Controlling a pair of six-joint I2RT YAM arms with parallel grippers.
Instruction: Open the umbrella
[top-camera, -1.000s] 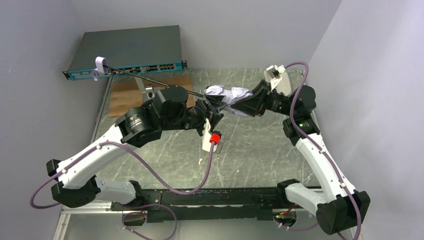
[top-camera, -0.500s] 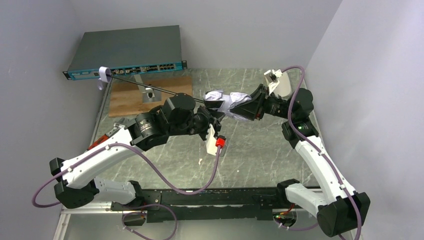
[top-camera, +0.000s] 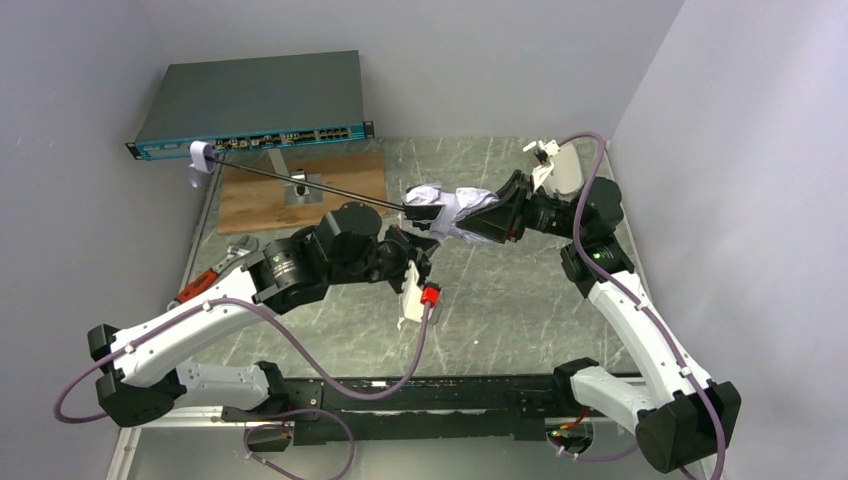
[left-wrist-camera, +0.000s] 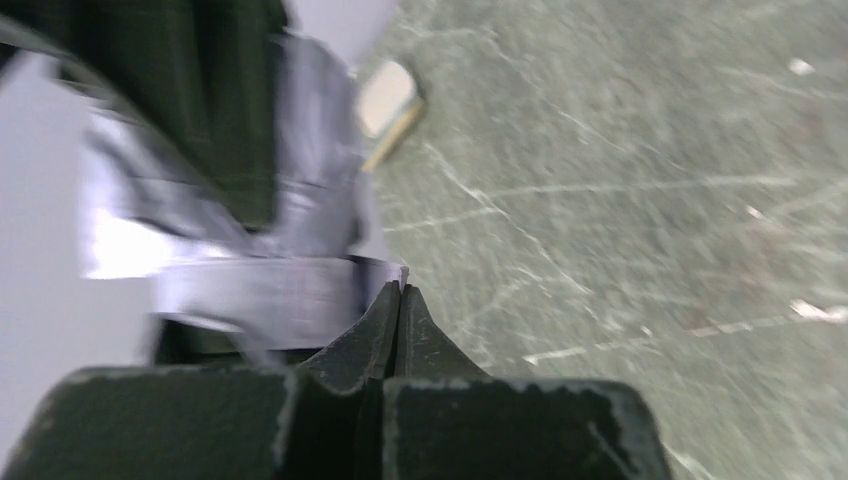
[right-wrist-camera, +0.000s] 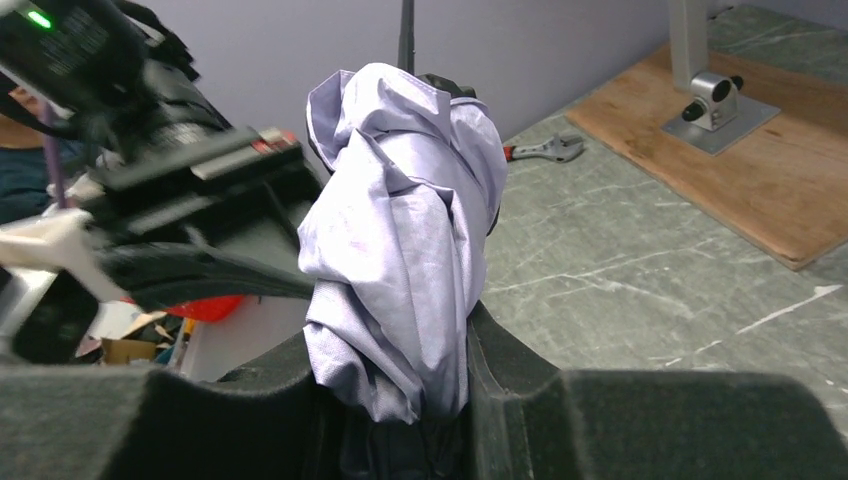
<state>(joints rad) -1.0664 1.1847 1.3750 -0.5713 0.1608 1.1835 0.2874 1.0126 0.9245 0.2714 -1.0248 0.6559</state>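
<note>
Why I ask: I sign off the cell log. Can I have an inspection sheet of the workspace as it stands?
Surface: grey-green marbled table.
Job's things: umbrella held between the arms, canopy bundled, not open; its black shaft runs to the white handle at back left.
Clutter: wooden board bearing a metal bracket; wrench; red-handled tool.
Grippers: right gripper shut on the canopy; left gripper shut, tips against a canopy fold, pinch not certain.
Cables: purple left cable and purple right cable, both clear of the umbrella.
Surroundings: grey walls; network switch at back left.
</note>
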